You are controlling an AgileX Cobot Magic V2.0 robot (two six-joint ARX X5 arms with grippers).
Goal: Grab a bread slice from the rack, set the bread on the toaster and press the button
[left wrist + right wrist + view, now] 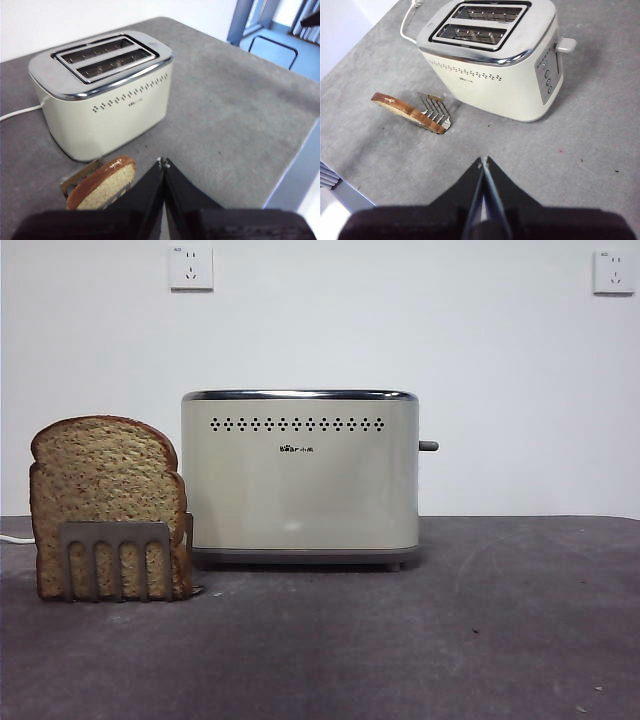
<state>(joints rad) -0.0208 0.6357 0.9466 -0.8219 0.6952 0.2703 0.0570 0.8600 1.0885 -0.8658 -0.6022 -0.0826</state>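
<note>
The slice of bread [105, 480] stood upright in the rack [115, 558], just beside the toaster [300, 475] at its 9 o'clock in the front view, so you had nothing done yet: lifting, loading and pressing all remained. Your left gripper [163, 162] and right gripper [483, 160] both hung above the table [450, 640], jaws pressed together and empty.

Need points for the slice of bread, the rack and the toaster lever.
slice of bread [100, 475]: front view, on its speckled face above the rack.
rack [115, 535]: front view, on the top bar of the front comb plate.
toaster lever [565, 45]: right wrist view, on the cream knob at the toaster's end.
</note>
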